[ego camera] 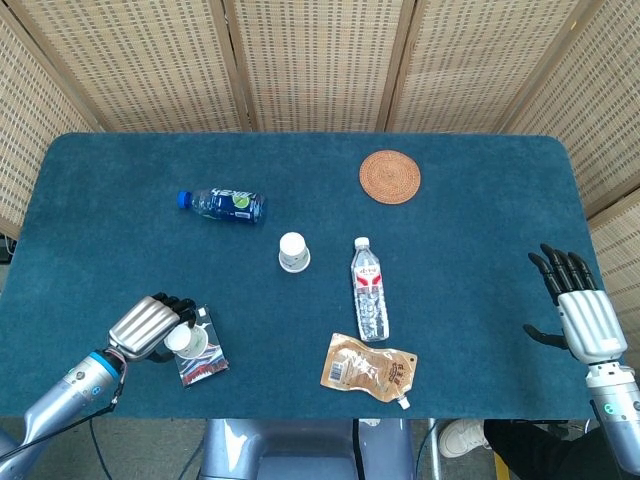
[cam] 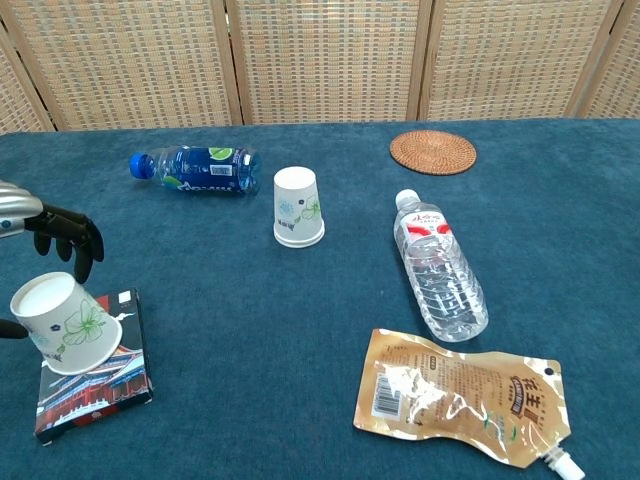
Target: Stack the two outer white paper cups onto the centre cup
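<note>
A white paper cup stands upside down and tilted on a small booklet at the front left. My left hand wraps around it from the left. Its fingers curl above the cup with a small gap showing, and the thumb lies at the cup's left side. The centre cup stands upside down in the middle of the table, also seen as the cup in the head view. My right hand hovers open at the table's right edge, far from both cups.
A blue bottle lies at the back left. A clear water bottle lies right of the centre cup. A brown pouch lies at the front. A woven coaster sits at the back. Blue cloth covers the table.
</note>
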### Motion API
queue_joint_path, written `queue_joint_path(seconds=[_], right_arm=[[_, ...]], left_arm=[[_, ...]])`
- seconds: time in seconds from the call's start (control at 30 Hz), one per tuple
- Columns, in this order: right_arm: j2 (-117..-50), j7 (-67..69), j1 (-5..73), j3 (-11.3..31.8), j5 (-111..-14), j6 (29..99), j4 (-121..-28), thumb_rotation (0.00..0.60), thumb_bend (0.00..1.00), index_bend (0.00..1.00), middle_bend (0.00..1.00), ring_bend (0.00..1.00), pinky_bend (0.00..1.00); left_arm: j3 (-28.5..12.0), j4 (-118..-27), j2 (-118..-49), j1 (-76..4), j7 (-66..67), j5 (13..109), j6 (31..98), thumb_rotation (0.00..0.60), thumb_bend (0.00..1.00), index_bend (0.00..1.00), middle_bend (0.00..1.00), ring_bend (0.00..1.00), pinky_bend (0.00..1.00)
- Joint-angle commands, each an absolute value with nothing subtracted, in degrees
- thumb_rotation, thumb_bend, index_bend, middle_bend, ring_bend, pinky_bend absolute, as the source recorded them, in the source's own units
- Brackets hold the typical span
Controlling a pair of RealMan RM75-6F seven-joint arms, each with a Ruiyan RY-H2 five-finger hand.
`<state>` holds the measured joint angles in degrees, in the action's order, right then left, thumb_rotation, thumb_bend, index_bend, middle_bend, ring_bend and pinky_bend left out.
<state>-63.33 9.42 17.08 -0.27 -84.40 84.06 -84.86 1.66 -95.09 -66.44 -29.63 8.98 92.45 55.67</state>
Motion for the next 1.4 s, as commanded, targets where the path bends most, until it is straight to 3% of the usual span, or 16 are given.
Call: queue_joint_path(seconds=[0.03,0.47,0.7,0.8,0.9,1.0,1.23,1.4], right_arm=[[-63.3,9.51,16.89,0.01,-84.52,83.88,-84.9,0.6,0.0,0.03,0.0,0.0,0.0],[-63.18,9.78,16.01,1.37,-85.28,83.12,-85.13,0.6,0.0,0.03,0.0,0.0,0.0],[-63.11,10.06,15.73,2.01,-85.71,82.46,-85.27,0.6,0.0,0.03,0.0,0.0,0.0],[-63.12,10.03,15.69,2.27,-85.92,82.17,-85.36,0.6,0.0,0.03,0.0,0.0,0.0],[-63.22,10.03,15.8,2.54,-85.74,81.3,-85.17,0.6,0.0,0.03,0.0,0.0,0.0],[-63.34,9.84,15.86,2.8,-85.62,80.67,-85.0,0.6,0.0,0.03,0.0,0.0,0.0],[-63.7,9.27,15.82,3.37,-85.37,79.88,-84.68,0.6,0.0,0.03,0.0,0.0,0.0],[-63.69,9.4,15.67,3.99,-84.83,79.49,-84.46,0.6,0.0,0.03,0.0,0.0,0.0]], left_arm=[[2.13,-95.01,-66.35,-30.25,6.8,93.2,55.29,0.6,0.21,0.5,0.36,0.4,0.38],[2.48,-94.88,-65.68,-30.94,2.57,93.2,56.05,0.6,0.35,0.55,0.4,0.44,0.44],[-2.08,-96.67,-63.47,-33.44,2.96,90.42,56.76,0.6,0.33,0.55,0.4,0.44,0.44],[-6.33,-98.17,-62.26,-36.68,4.91,84.53,53.24,0.6,0.33,0.55,0.4,0.44,0.44],[-13.41,-98.09,-62.25,-43.9,7.54,73.94,45.95,0.6,0.33,0.55,0.4,0.44,0.44],[-16.02,-97.13,-63.64,-48.55,12.02,67.83,43.15,0.6,0.33,0.55,0.4,0.44,0.44],[-18.1,-92.88,-68.43,-58.18,18.24,55.73,37.87,0.6,0.32,0.55,0.4,0.44,0.44],[-15.91,-87.19,-73.0,-67.18,25.85,43.65,35.53,0.6,0.32,0.55,0.4,0.44,0.44]])
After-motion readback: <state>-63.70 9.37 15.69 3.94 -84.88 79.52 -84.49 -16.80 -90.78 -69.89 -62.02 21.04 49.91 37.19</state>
